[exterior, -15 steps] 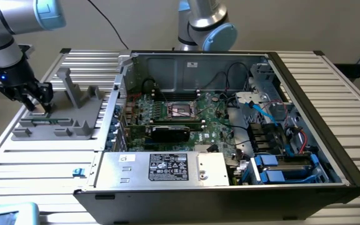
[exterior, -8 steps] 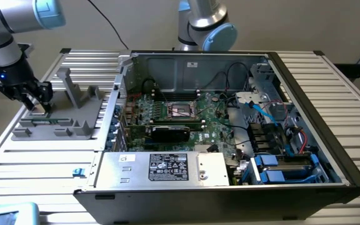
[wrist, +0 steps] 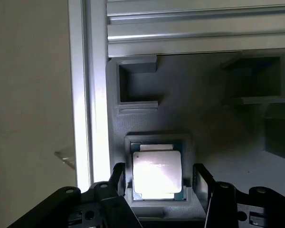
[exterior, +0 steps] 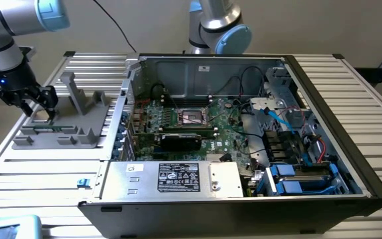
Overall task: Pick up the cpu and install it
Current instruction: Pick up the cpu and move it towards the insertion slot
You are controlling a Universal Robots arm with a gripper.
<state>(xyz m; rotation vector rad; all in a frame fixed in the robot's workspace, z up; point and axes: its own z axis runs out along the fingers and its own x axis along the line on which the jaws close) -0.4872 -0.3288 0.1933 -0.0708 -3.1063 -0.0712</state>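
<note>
Exterior view: your tool (exterior: 40, 108) hangs low over the grey holder (exterior: 85, 130), well apart from the case (exterior: 198, 72). Wrist view: the tool stands wide, with the cpu (wrist: 156, 173) seated in its pocket between the fingers. Centre evenly and keep level before gripping.

Gripper (wrist: 159, 168) straddles the cpu (wrist: 157, 176), jaws spread wide — the raised pocket rim of the grey holder (wrist: 194, 114) leaves slim gaps.

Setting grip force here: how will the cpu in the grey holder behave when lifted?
Probably stiff: the cpu is a flat metal-topped square. Its shiny top looks smooth, so likely slippery. It sits flat in the grey holder, so rolling seems unlikely.
</note>
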